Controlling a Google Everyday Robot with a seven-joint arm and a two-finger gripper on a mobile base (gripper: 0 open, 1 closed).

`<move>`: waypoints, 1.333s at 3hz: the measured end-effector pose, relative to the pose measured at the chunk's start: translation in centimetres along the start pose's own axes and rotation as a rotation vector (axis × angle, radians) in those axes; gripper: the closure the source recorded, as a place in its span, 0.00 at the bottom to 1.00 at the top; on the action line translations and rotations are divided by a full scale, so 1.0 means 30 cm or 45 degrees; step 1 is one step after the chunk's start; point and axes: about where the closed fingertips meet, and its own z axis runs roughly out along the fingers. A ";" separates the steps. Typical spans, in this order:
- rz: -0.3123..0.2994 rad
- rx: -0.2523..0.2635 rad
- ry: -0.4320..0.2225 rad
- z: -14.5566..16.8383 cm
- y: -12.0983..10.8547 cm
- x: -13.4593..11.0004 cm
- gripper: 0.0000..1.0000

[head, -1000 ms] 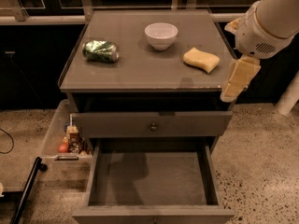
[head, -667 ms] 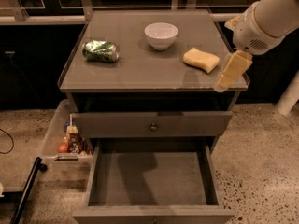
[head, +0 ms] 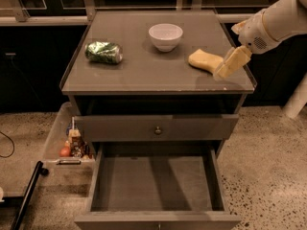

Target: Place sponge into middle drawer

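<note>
Middle drawer (head: 156,183) stood pulled open nearest the camera, its grey floor bare. Left of it on the ground sat a clear plastic bin (head: 52,137) holding small bottles (head: 74,143), labels too small to read. Above, the top drawer front (head: 120,127) with round knob (head: 158,130) was closed. On the cabinet top (head: 144,73): green crumpled can (head: 103,52) at left, print unreadable; sponge (head: 204,60) near the right edge, outside the drawer. The gripper (head: 230,63) touched the sponge's right end; it was spread open. White bowl (head: 165,36) farthest back, only white inside.
</note>
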 end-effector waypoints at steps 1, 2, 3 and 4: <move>0.103 -0.023 -0.089 0.074 -0.082 0.039 0.00; 0.177 -0.037 -0.145 0.143 -0.140 0.067 0.00; 0.223 -0.050 -0.177 0.204 -0.166 0.079 0.00; 0.244 -0.072 -0.165 0.263 -0.169 0.079 0.00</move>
